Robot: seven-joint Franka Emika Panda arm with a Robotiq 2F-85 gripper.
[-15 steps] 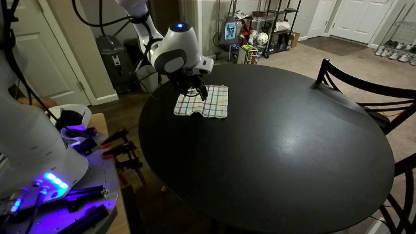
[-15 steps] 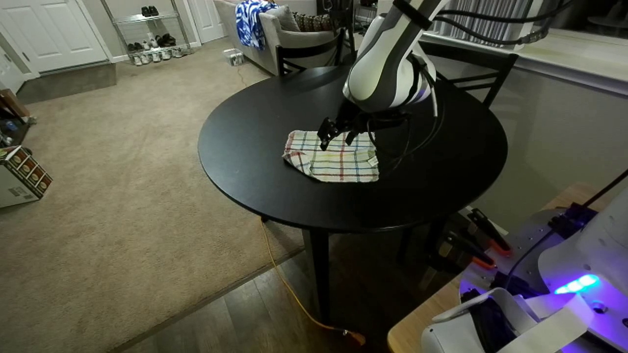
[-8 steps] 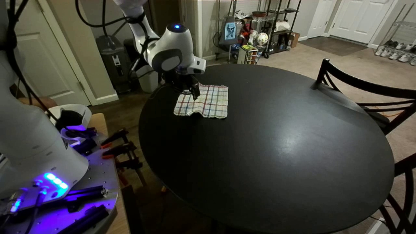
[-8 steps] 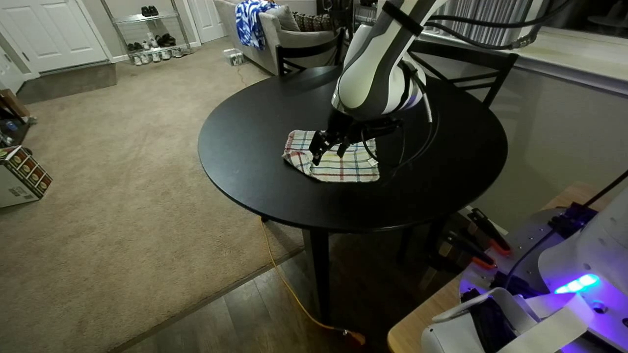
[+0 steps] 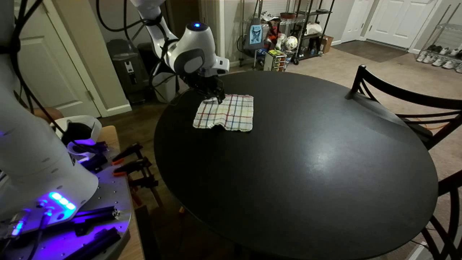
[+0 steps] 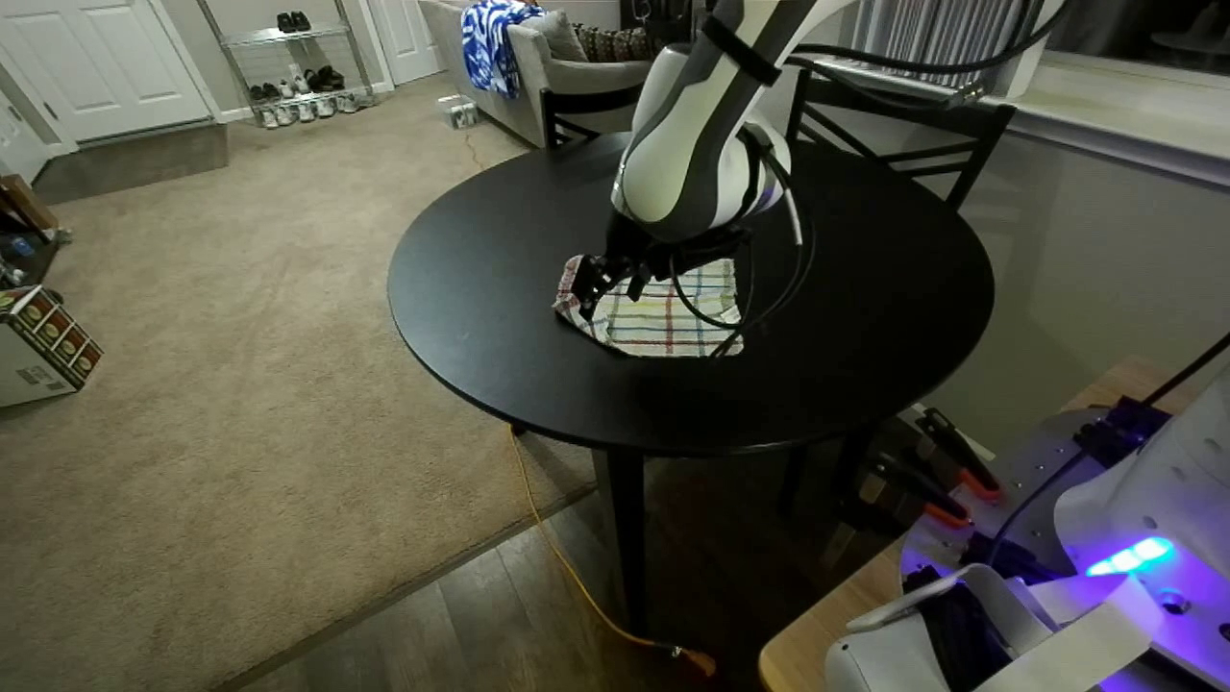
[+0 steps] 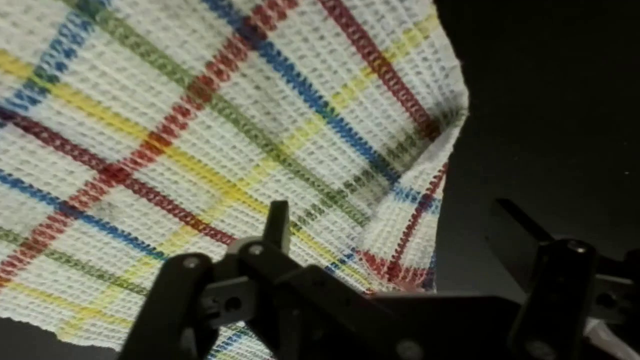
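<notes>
A white cloth with red, blue, green and yellow checks lies on the black round table. Its corner is turned back in a fold, well seen in the wrist view. Over this end of the cloth stands my gripper, its jaws wide apart and pointing down. In the wrist view the gripper has the folded corner between its fingers, one above the cloth and one past its edge over bare table. Nothing is gripped. The height of the fingertips above the cloth is hard to tell.
Dark chairs stand against the table's edge. Loose cables hang from the arm beside the cloth. Black clamps hold the robot's base at the near side. A white headset rests beside the base.
My gripper has shifted across the cloth toward the folded corner, leftward in both exterior views. It has stayed open. The cloth lies as before.
</notes>
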